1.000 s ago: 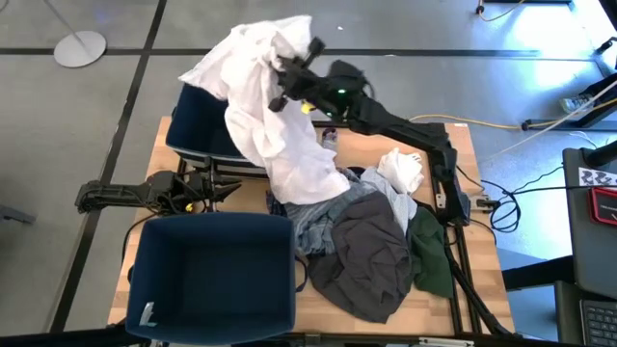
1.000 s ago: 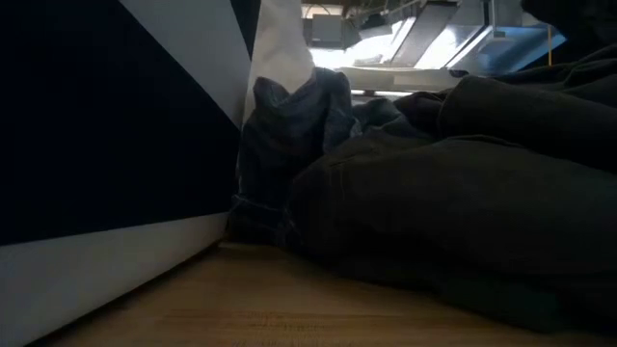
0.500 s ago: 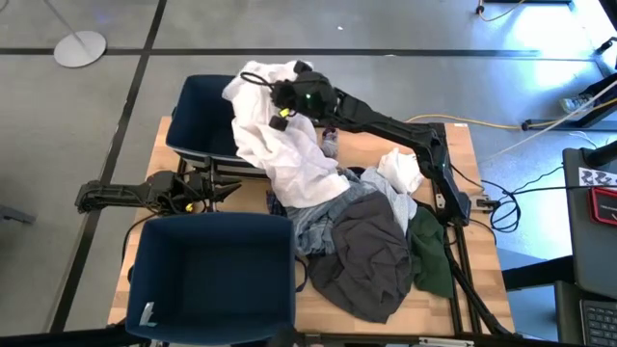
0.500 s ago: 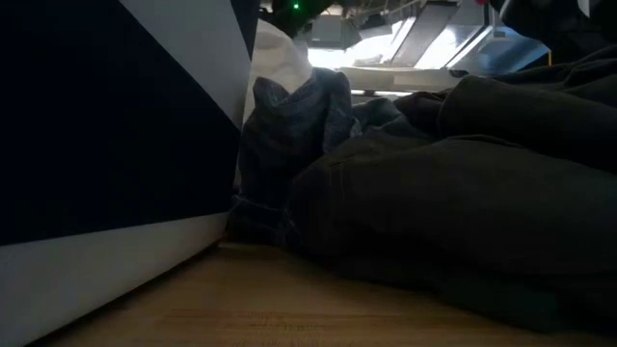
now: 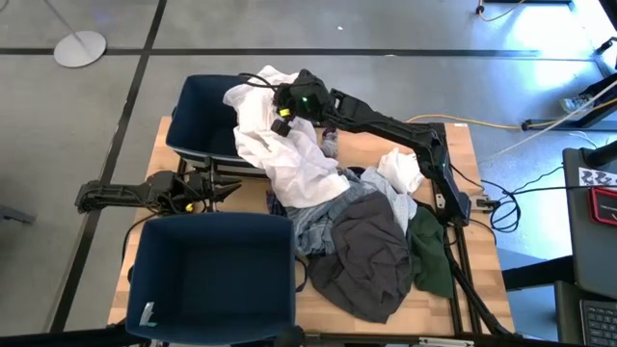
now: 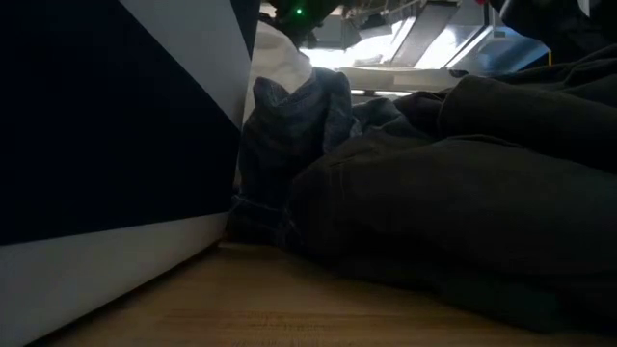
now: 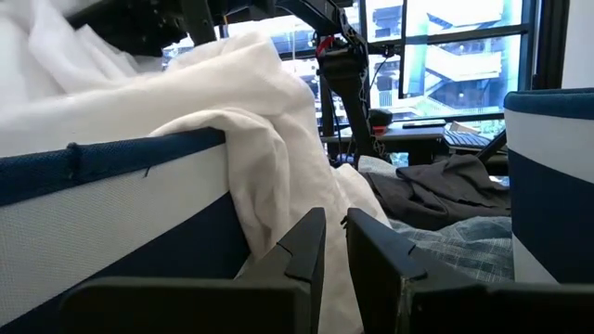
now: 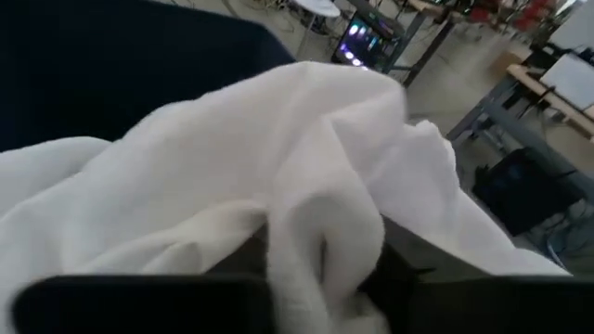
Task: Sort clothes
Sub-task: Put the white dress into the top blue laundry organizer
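A large white garment (image 5: 280, 149) lies heaped over the near right rim of the far navy bin (image 5: 198, 111). Its lower end trails onto the pile of clothes at the table's middle. My right gripper (image 5: 278, 108) hangs over that bin's right side, open, with the garment's top (image 8: 306, 139) bunched around its fingers. In the pile lie a grey-blue striped piece (image 5: 313, 226), a dark grey garment (image 5: 371, 260), a dark green one (image 5: 429, 255) and a small cream one (image 5: 400, 173). My left gripper (image 5: 231, 188) rests at the table's left, shut with nothing in it (image 7: 334, 232). My right gripper has a thick fold at the white garment's top (image 8: 320, 237) lying between its parted fingers (image 8: 246, 255). The fingers come slanting down from the table's right. The cloth rests slack on the bin's rim and on the pile; it hides the fingertips.
The near navy bin (image 5: 212, 275) stands at the table's front left, its wall (image 6: 116, 116) close to the pile. The dark grey garment (image 6: 463, 193) fills the low view's right. Bare wood shows at the far right (image 5: 386, 140).
My right gripper has sunk toward the far bin and tipped downward. The white garment, held high and spread a second ago, has dropped; its top is now heaped on the bin's rim, while its lower end has stayed on the pile.
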`<state>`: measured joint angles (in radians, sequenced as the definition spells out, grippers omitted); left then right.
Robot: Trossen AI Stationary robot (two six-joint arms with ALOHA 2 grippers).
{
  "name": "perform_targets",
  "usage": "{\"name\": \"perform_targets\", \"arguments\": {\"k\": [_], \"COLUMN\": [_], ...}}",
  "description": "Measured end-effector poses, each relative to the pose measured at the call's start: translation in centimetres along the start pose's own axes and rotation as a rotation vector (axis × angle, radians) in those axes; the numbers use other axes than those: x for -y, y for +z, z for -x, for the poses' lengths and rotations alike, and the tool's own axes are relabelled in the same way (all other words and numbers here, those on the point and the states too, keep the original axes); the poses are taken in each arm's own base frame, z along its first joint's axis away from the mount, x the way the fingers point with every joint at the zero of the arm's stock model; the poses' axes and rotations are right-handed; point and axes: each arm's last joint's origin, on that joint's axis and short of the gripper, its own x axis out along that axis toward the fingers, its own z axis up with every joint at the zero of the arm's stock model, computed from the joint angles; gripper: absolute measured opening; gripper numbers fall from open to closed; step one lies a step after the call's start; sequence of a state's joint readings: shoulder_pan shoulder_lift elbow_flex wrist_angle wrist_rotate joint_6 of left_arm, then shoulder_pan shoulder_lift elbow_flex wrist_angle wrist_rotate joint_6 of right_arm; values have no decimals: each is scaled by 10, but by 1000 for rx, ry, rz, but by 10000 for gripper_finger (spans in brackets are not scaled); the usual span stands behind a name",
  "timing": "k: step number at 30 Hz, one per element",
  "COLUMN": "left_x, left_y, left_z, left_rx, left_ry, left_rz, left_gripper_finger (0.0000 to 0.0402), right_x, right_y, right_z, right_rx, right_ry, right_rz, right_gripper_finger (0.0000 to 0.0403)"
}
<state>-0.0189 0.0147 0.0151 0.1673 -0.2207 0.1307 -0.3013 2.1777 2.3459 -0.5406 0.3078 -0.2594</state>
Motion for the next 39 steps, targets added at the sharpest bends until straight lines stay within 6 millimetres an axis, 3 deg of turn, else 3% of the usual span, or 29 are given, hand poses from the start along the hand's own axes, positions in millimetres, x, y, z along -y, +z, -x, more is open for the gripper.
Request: {"name": "perform_targets", "arguments": {"k": [7, 11, 16, 23, 28, 31, 39], "left_x": [0, 0, 0, 0, 0, 0, 0], "left_y": [0, 0, -1, -1, -1, -1, -1], "left_z": [0, 0, 0, 0, 0, 0, 0], "left_rx": [0, 0, -6, -8, -9, -9, -9], "left_ry": [0, 1, 0, -1, -1, -1, -1], "left_rz": [0, 0, -1, 4, 17, 17, 17], "left_gripper_finger": [40, 40, 40, 40, 40, 40, 40], "right_x": [-3, -5, -11, -26, -35, -34, -36], "right_y": [3, 16, 35, 56, 50, 40, 10], "right_z": [3, 21, 62, 144, 198, 220, 226], "right_rx": [7, 43, 35, 25, -64, -152, -415], "right_ry": [35, -20, -119, -107, -8, 48, 87], "right_rz": [18, 64, 173, 237, 218, 177, 106], "right_gripper_finger": [210, 242, 257, 251, 250, 250, 250]}}
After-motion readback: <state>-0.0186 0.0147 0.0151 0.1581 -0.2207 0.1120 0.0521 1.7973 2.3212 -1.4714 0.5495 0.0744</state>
